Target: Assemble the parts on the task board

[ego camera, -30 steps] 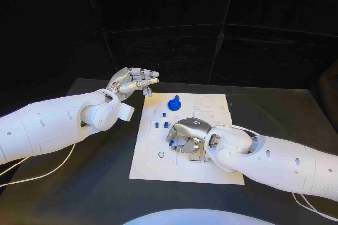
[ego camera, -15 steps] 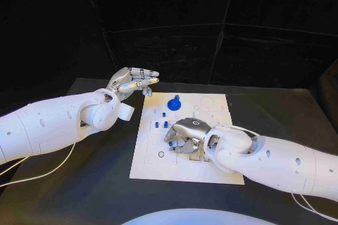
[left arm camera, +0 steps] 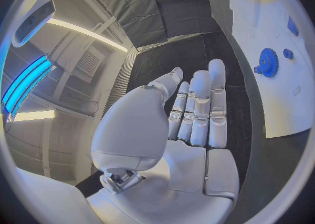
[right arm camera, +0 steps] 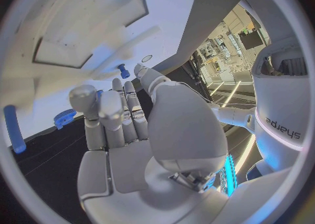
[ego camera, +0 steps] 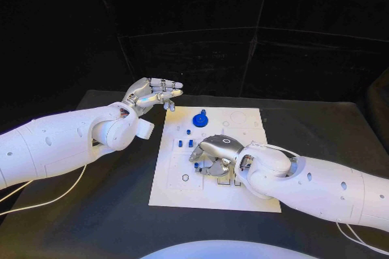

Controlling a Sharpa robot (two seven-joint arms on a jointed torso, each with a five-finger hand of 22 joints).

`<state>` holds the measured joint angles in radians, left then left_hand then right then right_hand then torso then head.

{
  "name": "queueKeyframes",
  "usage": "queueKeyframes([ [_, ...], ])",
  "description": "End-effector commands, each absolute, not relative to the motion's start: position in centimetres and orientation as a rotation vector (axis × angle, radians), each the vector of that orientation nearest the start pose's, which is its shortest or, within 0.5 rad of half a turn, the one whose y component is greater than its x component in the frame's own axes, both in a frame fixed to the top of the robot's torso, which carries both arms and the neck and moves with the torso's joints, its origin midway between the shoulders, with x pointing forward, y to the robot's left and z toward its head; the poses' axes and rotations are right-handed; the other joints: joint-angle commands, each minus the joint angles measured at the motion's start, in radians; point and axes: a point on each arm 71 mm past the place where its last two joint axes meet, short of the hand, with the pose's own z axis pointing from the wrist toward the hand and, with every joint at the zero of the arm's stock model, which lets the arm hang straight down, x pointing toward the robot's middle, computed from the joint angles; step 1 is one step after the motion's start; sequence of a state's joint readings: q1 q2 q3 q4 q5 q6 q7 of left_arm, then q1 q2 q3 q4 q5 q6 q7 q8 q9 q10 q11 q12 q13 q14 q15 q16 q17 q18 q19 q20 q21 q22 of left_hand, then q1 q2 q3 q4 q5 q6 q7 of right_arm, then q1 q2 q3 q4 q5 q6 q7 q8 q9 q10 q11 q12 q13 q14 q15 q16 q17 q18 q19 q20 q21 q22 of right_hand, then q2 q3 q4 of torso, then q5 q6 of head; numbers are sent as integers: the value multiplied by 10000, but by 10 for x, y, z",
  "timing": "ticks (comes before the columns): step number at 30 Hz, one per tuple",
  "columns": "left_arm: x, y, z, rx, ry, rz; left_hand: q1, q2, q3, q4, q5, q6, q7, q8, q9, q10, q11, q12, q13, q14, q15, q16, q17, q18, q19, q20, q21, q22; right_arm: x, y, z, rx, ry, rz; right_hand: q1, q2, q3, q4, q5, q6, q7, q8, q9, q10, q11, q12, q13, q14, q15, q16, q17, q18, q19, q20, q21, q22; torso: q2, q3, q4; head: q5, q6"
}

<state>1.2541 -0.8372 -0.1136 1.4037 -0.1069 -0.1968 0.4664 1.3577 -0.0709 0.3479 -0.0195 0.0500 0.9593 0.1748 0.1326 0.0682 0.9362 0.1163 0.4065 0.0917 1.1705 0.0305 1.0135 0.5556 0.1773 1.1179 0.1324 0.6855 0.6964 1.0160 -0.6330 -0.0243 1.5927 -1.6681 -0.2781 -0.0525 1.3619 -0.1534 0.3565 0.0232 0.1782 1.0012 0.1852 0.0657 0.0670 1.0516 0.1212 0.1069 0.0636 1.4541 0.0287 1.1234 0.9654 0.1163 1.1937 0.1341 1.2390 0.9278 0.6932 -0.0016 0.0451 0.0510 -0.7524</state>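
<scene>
The white task board [ego camera: 212, 197] lies in the middle of the black table. A blue gear [ego camera: 200, 121] stands near its far edge, with small blue pegs [ego camera: 185, 142] just below it. My right hand [ego camera: 217, 155] hangs over the board's middle, fingers pointing down beside a small blue peg [ego camera: 197, 165]. In the right wrist view the right hand [right arm camera: 131, 129] holds nothing, its fingers stretched out over the board [right arm camera: 85, 19]. My left hand [ego camera: 152, 93] is raised beyond the board's far left corner, fingers extended and empty. The left wrist view shows the left hand [left arm camera: 190, 124] and the gear [left arm camera: 268, 62].
A dark ring-shaped recess [ego camera: 185, 177] marks the board's left side. A long blue peg [right arm camera: 14, 129] lies near the right hand in the right wrist view. A thin white cable [ego camera: 49, 200] runs over the table under my left arm. Black curtains close off the back.
My right hand has shifted its fingers a little over the board's middle. My left hand has stayed where it was.
</scene>
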Motion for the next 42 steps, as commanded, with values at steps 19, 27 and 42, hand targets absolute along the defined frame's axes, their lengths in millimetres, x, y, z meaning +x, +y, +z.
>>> queueKeyframes([
  [19, 508, 238, -177, -9194, 14340, -15494, 2, 69, -13, -17, -3, 0, 30, 36, -8, -94, -1, 44, -13, -61, 14, -65, -13, 62, -25, -3, -48, -12, 432, -156, -193, -3140, 16775, 7241, -18, 54, -1216, 93, -16, -494, -239, -15, 4, -710, -74, 168, 20, -466, -26, -875, -1204, 291, -610, -21, -639, -888, -7, 4, -28, -350, 401],
  [27, 509, 237, -178, -9183, 14367, -15517, 2, 69, -13, -17, -3, 0, 30, 36, -8, -94, -1, 44, -13, -61, 14, -65, -13, 62, -25, -3, -48, -12, 439, -176, -192, -3151, 17169, 6352, 101, 106, -1482, 88, -18, -538, -318, -8, 10, -799, -74, 284, 30, -471, -25, -895, -1284, 296, -625, -17, -693, -938, -7, -8, -36, -440, 493],
  [42, 509, 237, -178, -9190, 14399, -15520, 2, 69, -13, -17, -3, 0, 30, 36, -8, -94, -1, 44, -13, -61, 14, -65, -13, 62, -25, -3, -48, -12, 444, -171, -196, -3680, 17470, 5858, 665, 686, -1441, -15, -262, -131, -289, 76, 42, -477, -169, 776, 20, -291, -122, -735, -1255, 250, -349, -105, -574, -716, -2, -13, 0, -489, 452],
])
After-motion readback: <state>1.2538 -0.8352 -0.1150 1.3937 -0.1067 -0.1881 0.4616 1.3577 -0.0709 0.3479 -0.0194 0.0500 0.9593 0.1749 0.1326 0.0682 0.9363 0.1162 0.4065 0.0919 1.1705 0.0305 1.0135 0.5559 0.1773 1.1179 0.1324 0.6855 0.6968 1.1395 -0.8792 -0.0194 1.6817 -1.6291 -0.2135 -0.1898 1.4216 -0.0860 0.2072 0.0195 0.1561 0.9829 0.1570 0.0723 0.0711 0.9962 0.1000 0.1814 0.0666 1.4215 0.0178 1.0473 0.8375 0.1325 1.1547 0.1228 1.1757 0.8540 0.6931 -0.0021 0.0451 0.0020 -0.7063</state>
